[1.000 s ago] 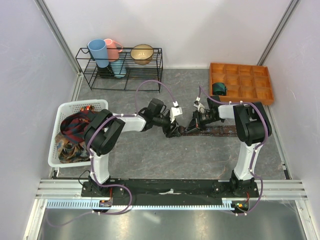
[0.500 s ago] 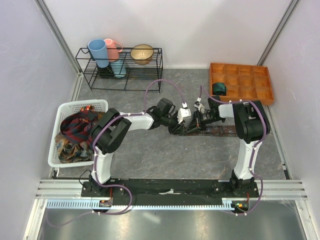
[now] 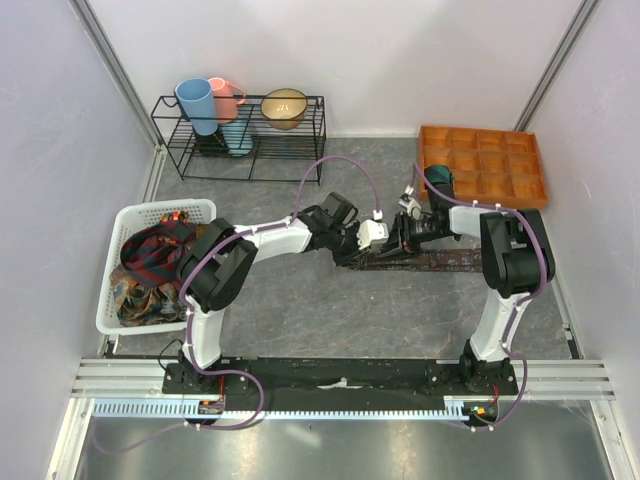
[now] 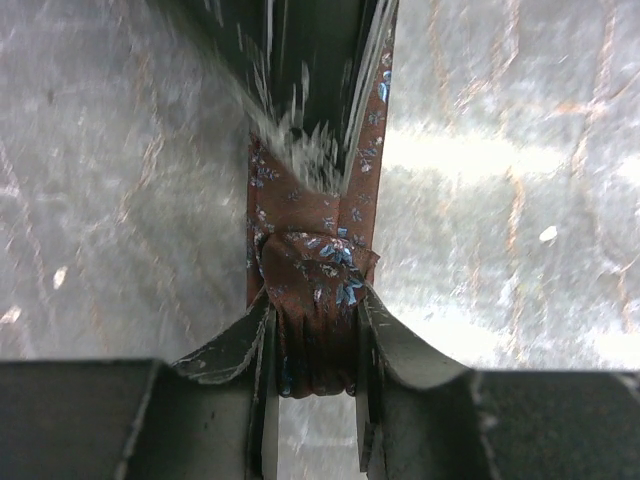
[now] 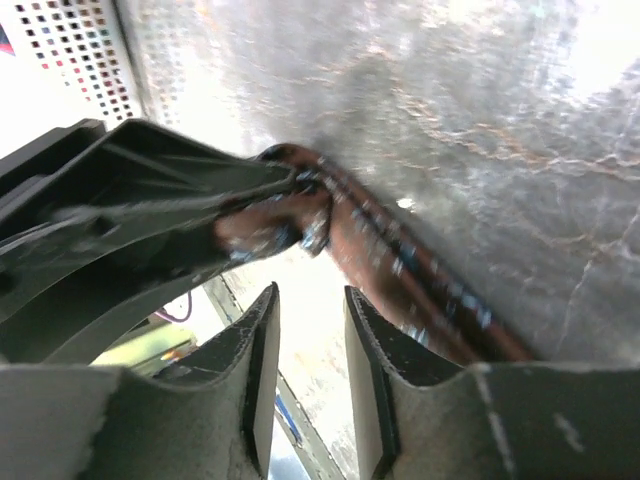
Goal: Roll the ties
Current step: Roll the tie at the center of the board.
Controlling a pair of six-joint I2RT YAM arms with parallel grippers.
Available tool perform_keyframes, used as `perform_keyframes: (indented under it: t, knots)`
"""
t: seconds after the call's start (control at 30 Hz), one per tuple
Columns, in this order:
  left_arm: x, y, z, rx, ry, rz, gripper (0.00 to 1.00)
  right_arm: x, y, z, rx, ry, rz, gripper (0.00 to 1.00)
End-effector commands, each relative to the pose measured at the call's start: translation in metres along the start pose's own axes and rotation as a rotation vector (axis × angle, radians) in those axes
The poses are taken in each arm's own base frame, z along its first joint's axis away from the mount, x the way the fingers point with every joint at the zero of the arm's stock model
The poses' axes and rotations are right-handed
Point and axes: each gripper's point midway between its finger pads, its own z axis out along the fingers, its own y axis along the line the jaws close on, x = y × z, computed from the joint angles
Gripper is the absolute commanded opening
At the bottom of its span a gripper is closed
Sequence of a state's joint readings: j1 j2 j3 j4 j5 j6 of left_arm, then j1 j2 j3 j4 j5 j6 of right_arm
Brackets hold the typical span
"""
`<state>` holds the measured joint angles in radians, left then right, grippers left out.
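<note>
A maroon-brown tie [image 3: 440, 261] with small blue flowers lies flat along the table, its left end wound into a small roll [image 4: 318, 268]. My left gripper [image 4: 315, 350] is shut on that roll, which sits squeezed between both fingers; it shows in the top view as the left gripper [image 3: 368, 250]. My right gripper [image 5: 308, 370] stands open just right of the roll with nothing between its fingers, seen from above as the right gripper [image 3: 398, 240]. The flat tie [image 5: 420, 270] runs beside it. More ties [image 3: 150, 262] are heaped in a basket.
A white basket [image 3: 165, 211] stands at the left. At the back right is an orange compartment tray [image 3: 490, 160] with a teal roll [image 3: 438, 178] in one cell. A black wire rack [image 3: 240, 130] with cups and a bowl sits at the back.
My left gripper has shut on the tie's rolled end. My right gripper has let go of the roll and opened.
</note>
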<state>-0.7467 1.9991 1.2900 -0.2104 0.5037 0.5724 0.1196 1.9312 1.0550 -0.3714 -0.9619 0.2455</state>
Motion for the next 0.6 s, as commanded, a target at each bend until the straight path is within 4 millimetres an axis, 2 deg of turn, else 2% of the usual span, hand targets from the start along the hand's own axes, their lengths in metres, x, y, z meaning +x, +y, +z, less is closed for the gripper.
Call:
perform_keyframes:
  t: [0.0, 0.13, 0.2, 0.43, 0.5, 0.53, 0.57]
  knots:
    - [0.031, -0.001, -0.007, -0.02, 0.179, 0.016, 0.06, 0.003, 0.026, -0.002, -0.036, 0.005, -0.075, 0.4]
    - [0.033, -0.003, -0.004, -0.018, 0.2, 0.019, 0.07, 0.007, 0.034, 0.015, -0.055, 0.004, -0.031, 0.48]
    - [0.034, -0.004, -0.002, -0.017, 0.208, 0.018, 0.08, 0.001, 0.033, 0.023, -0.061, -0.019, -0.048, 0.5]
    - [0.032, -0.015, -0.001, 0.043, 0.185, 0.033, 0.12, -0.018, 0.023, 0.043, -0.061, -0.103, -0.059, 0.49]
    - [0.032, -0.017, 0.0, 0.053, 0.186, 0.032, 0.12, -0.013, 0.019, 0.046, -0.07, -0.122, -0.021, 0.48]
    - [0.031, -0.018, 0.0, 0.059, 0.181, 0.032, 0.12, -0.02, 0.026, 0.045, -0.101, -0.16, -0.047, 0.48]
    - [0.033, -0.019, 0.0, 0.064, 0.185, 0.031, 0.12, -0.019, 0.029, 0.045, -0.118, -0.166, -0.017, 0.48]
